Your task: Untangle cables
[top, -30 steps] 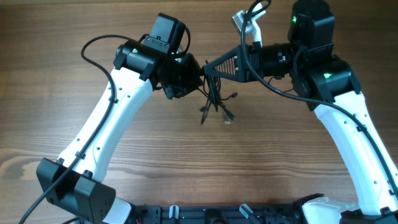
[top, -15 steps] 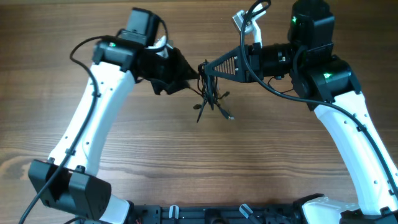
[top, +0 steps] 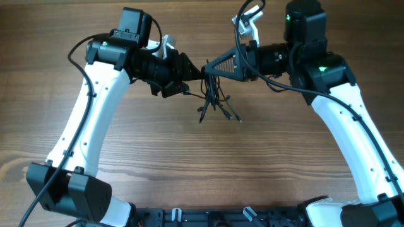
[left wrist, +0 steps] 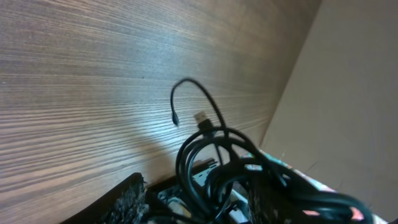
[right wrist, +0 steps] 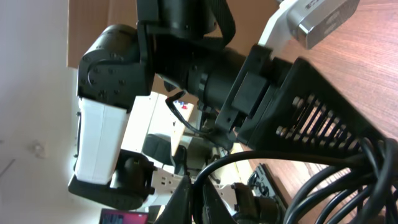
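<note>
The cables (top: 216, 101) hang in a small black bunch in the upper middle of the overhead view. They are up off the bench (top: 189, 170), with loose ends sticking out below. The bunch hangs just where the two grippers meet. The right gripper (top: 207, 67) comes in from the right side of the frame and is pinched tight on the top of the bunch. In its own view the cables (right wrist: 339, 180) run right past its finger. The left gripper (top: 191, 72) comes in from the left side and touches the same bunch. In its own view the cables (left wrist: 214, 158) sit between its two fingers (left wrist: 127, 198), which stand partly apart. I cannot tell if it really grips them. One thin end with a plug (left wrist: 201, 117) curls up free. The knot does not look undone yet. A few things could go wrong from here. If both grippers pull on the same knot, it may get tighter, not looser. If the left gripper has only a weak hold, the strands may slip out and nothing comes free. If the right gripper lets go, the whole bunch drops to the bench in a new heap. The grippers are very near each other, so a small wrong move may make them bump.
</note>
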### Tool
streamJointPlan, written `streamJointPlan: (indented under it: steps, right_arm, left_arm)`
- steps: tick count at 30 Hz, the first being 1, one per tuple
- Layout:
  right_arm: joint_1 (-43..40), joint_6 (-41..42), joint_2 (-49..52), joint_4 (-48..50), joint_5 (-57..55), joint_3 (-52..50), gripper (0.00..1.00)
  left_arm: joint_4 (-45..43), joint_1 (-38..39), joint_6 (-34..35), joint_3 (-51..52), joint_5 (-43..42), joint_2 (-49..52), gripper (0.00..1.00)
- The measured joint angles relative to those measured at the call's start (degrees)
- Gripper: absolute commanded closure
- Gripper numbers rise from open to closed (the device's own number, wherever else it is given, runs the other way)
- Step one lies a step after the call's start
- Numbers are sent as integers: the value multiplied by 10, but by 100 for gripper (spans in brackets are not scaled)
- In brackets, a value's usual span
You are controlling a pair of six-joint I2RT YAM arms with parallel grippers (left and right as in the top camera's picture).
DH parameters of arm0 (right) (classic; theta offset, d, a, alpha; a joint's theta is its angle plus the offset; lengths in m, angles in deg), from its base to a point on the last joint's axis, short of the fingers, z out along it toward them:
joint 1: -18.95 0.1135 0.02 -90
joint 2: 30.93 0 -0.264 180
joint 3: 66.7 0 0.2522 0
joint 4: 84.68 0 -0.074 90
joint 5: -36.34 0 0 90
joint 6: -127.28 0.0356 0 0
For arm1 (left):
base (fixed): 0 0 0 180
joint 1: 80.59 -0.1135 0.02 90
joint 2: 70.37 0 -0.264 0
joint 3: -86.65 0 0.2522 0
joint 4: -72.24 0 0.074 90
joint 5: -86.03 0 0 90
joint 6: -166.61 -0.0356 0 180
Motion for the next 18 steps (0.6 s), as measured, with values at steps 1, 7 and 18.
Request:
streamJointPlan:
  steps: [1,7,18]
  right_arm:
    - [0,3,0,7,0,0,96]
    - [0,43,0,80,-6,0,96]
    - [0,112,0,120,10,0,96]
  left_arm:
    - [6,0,-9,0,0,0,44]
    - [31,0,-43,0,0,0,45]
    - [30,0,-57,0,-4,0,46]
